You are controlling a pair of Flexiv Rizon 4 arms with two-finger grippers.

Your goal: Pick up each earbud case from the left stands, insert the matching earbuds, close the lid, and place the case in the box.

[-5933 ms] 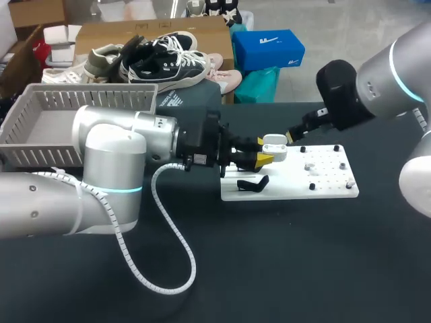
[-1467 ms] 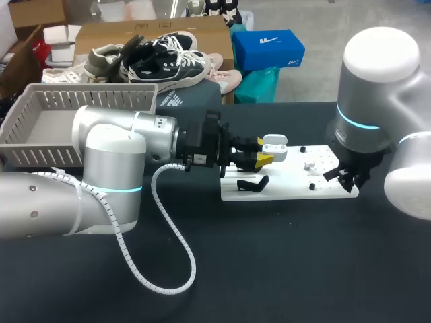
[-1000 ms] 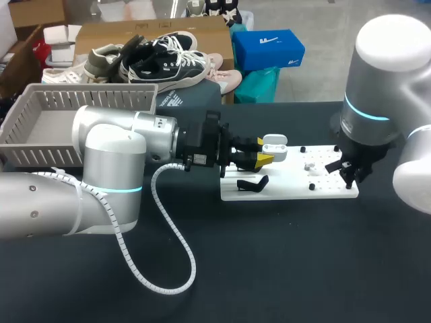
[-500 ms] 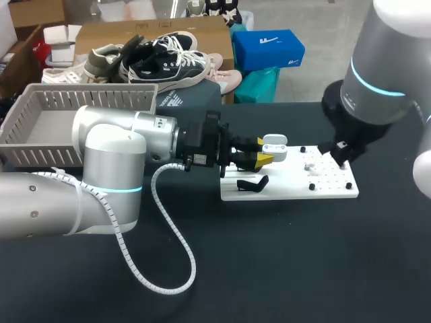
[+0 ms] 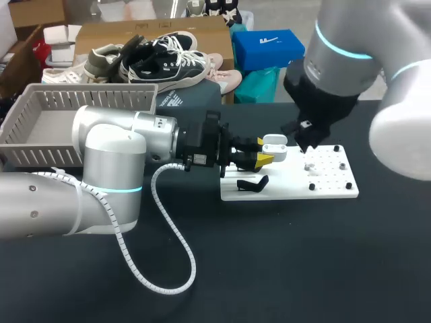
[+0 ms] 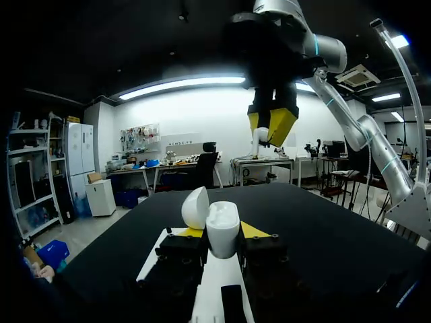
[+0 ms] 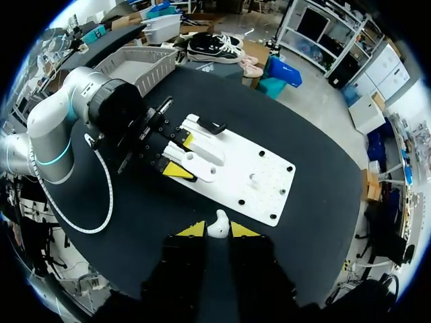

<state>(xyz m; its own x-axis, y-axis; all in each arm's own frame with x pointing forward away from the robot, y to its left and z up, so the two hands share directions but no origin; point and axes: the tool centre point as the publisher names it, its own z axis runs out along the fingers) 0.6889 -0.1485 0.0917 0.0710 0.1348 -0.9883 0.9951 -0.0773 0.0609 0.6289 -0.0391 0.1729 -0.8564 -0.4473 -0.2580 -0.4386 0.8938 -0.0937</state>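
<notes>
Well left of the white board (image 5: 289, 190) stands the grey basket (image 5: 87, 97). Over the board's left end, the left gripper (image 6: 222, 233) is clamped from both sides on the earbud case (image 6: 222, 225), its lid (image 6: 195, 207) tipped open. Higher above the board, the right gripper (image 7: 217, 232) pinches a white earbud (image 7: 217, 223) (tiny, light, glossy, so probably slippery). The case looks rigid; holding its lower body keeps the hinge free.

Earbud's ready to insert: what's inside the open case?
From above, the case is open, but its wells are too small to tell filled from empty. In the left wrist view its wall hides the inside.
</notes>
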